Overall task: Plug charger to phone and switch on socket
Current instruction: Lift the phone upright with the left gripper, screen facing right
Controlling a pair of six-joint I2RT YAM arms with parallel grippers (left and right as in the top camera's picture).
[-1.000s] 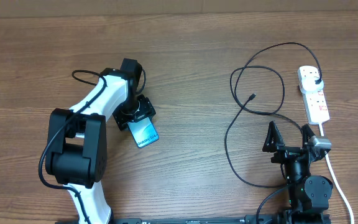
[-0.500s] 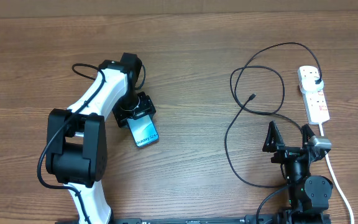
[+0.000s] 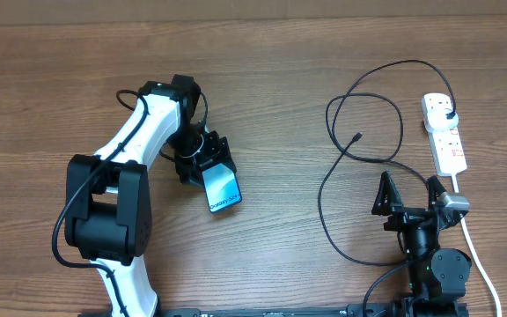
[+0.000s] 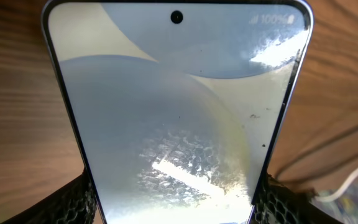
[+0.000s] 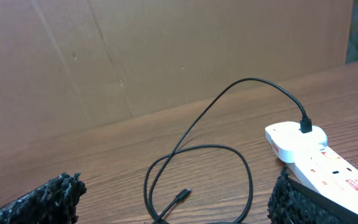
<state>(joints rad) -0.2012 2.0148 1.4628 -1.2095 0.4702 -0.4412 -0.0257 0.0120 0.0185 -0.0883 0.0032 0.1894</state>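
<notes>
The phone [image 3: 223,187], light-blue screen with dark text at its near end, is held by my left gripper [image 3: 202,160] at centre left; the jaws press both long edges. It fills the left wrist view [image 4: 176,118], with the fingers [image 4: 73,199] at its sides. The charger cable [image 3: 359,114] loops on the right; its connector tip [image 3: 357,137] lies free and its plug [image 3: 448,111] sits in the socket [image 3: 444,132], a white power strip at far right. My right gripper [image 3: 408,189] is open and empty, near the table's front edge. In the right wrist view the tip [image 5: 183,195] lies between the jaws, and the strip [image 5: 316,152] is at right.
The strip's thick white cord [image 3: 473,246] runs toward the front edge beside the right arm. A cardboard wall [image 5: 135,56] stands behind the table. The left arm's white link [image 3: 135,141] lies over the table's left part.
My left gripper has turned and carried the phone to the right; the phone now points down-right, farther toward the table's middle. The right arm and cable have not moved.
</notes>
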